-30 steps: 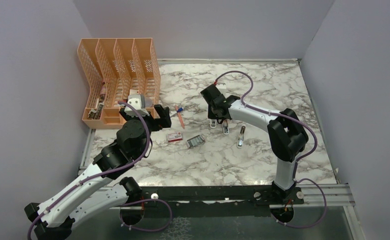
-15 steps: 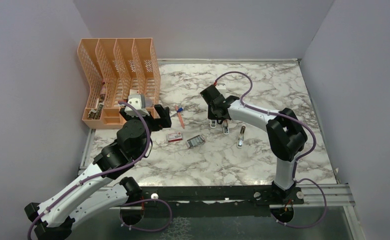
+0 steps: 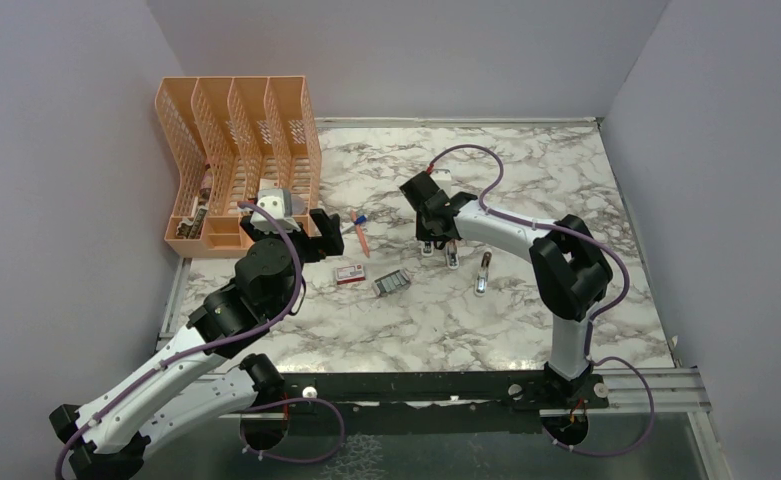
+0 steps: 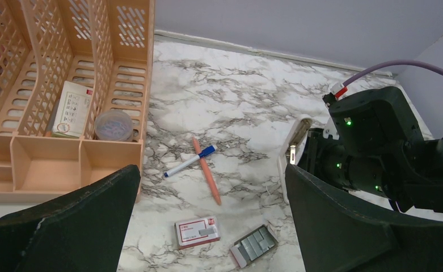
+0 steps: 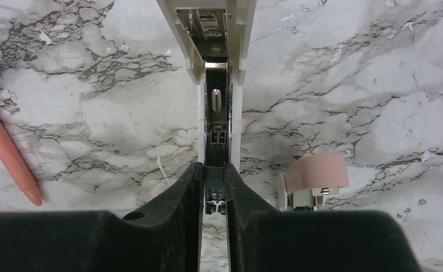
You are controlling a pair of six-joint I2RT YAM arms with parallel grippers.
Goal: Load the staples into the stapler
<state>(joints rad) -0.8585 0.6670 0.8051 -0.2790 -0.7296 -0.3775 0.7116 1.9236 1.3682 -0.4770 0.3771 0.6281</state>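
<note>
Right claw [image 5: 213,177] is clamped tight on the opened white stapler [image 5: 216,107]. Its wrist view bares the metal channel that overhead hides. Left claw [image 4: 212,173] gapes wide, with the staples [image 4: 254,245] framed between its fingers, untouched, beside their box [image 4: 196,232].

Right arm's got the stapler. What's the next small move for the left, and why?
Probably lower the left gripper onto the staples and close on a strip. Its jaws are wide open and empty. The grey block lies loose beside the red-and-white box, low in its wrist view. The right gripper is shut on the stapler, whose metal channel is exposed.
</note>
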